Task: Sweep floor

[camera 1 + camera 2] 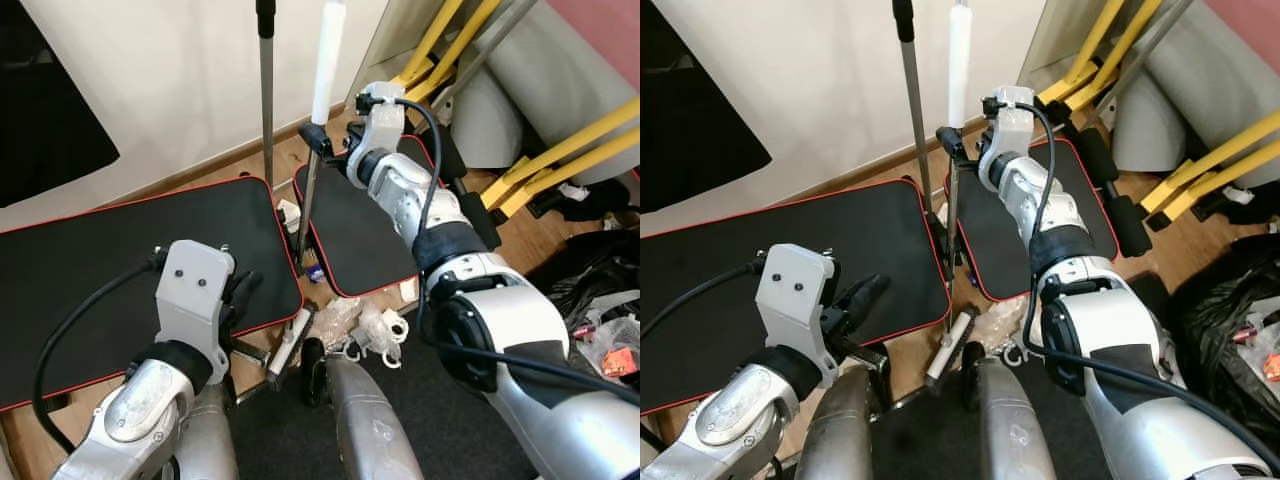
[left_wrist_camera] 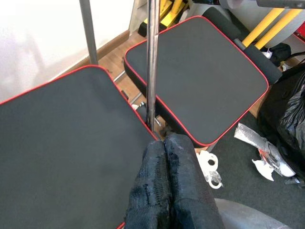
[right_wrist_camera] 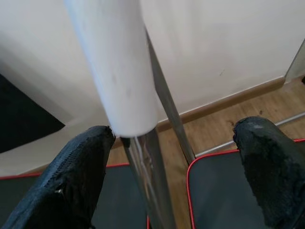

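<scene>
Broom (image 1: pixel 312 170) stands near-upright between two black mats (image 1: pixel 130 270), head (image 1: pixel 287 348) on floor, long axis vertical. Right gripper (image 3: pixel 171 157) nearer — fingers spread wide, shaft just inside gap, not clamped. Left gripper (image 2: pixel 167 191) pressed closed, empty, left of broom.

No text, label, brand, number or sign is readable on any surface or object in these views.

broom (image 1: pixel 312 170) | metal shaft, white grip | upright | head on wood floor (image 1: pixel 215 165) between black mats
</scene>
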